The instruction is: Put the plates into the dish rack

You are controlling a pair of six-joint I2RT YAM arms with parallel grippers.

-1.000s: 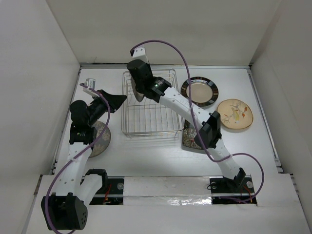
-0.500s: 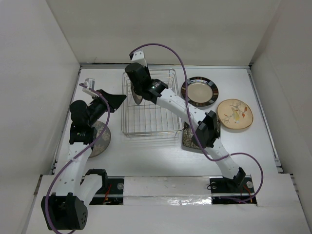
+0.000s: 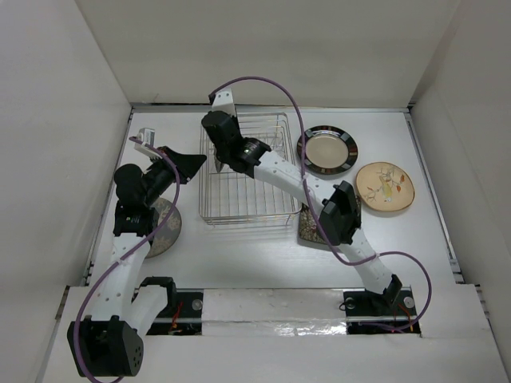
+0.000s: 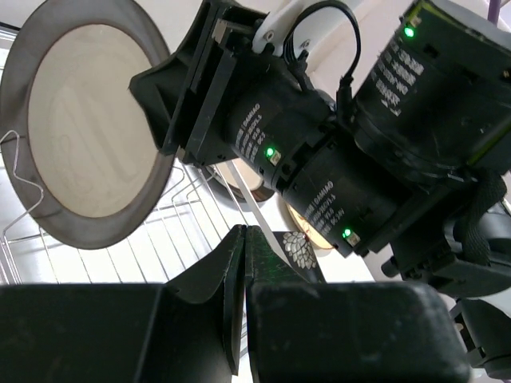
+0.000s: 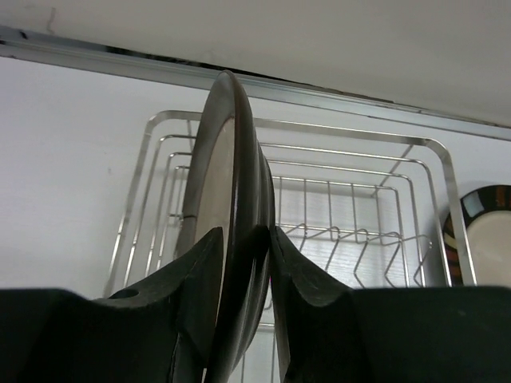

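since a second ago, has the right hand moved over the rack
Yes. In the top view the right hand, now opening around a round plate, has shifted slightly left and nearer, toward the left wall of the dish rack.

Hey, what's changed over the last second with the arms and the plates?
The right gripper, now opening around a round plate, shifted a little left over the dish rack and turned the plate more on edge. The plate is still between its fingers. The left gripper stayed shut and parked left of the rack; the dark-rimmed plate, floral plate and black square plate have not moved.
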